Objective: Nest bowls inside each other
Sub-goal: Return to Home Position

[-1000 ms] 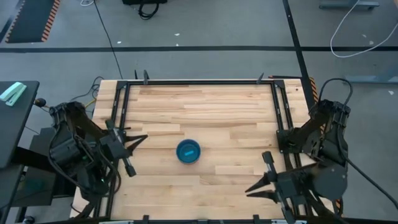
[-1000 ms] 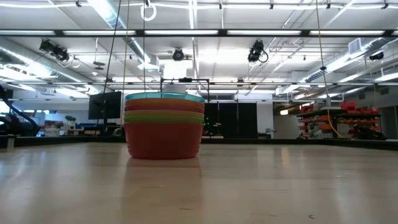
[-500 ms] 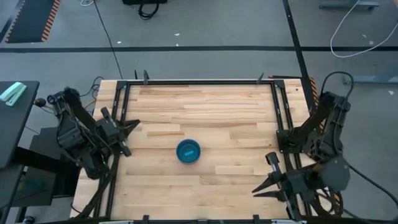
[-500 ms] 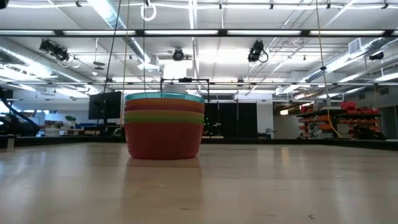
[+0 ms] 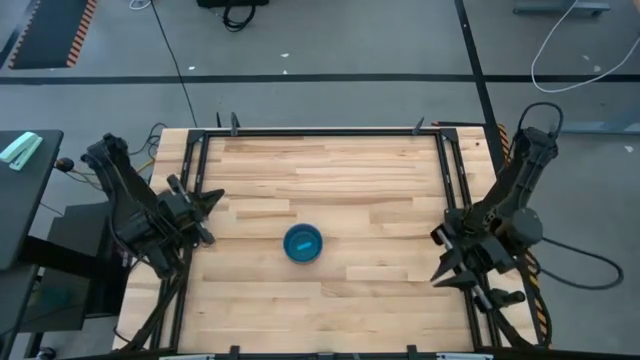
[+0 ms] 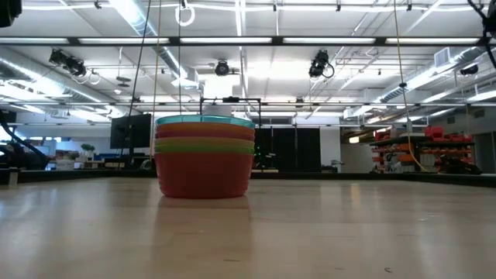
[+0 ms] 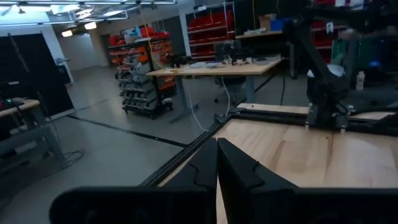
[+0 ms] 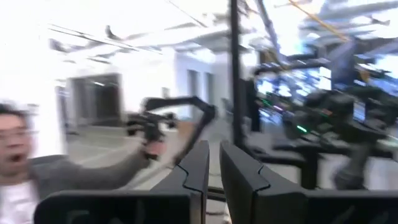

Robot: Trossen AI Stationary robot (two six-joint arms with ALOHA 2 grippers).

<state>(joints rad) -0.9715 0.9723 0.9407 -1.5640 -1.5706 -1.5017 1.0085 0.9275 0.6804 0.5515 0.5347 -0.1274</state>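
Observation:
The bowls stand nested in one stack (image 5: 303, 243) in the middle of the wooden table, base on the boards. From above only the bright blue top bowl shows. The low view shows the stack (image 6: 204, 157) from the side: blue rim on top, orange and green bands below, a red bowl at the bottom. No purple shows. My left gripper (image 5: 207, 204) is shut at the table's left rail, well left of the stack. My right gripper (image 5: 440, 262) is part open at the right rail, far right of the stack. In each wrist view, its own fingers (image 7: 217, 163) (image 8: 214, 163) stand on nothing.
Black rails (image 5: 190, 190) (image 5: 455, 180) run along the table's left and right sides. Bare boards (image 5: 340, 170) surround the stack on all sides. A person (image 8: 25, 168) in a grey sleeve shows in the room beyond, in the right wrist view.
Both arms have drawn back while the stack kept still. My left gripper has moved toward the far edge along the left rail, its arm folding back. My right gripper has swung from the near right corner toward the far edge and the right rail.

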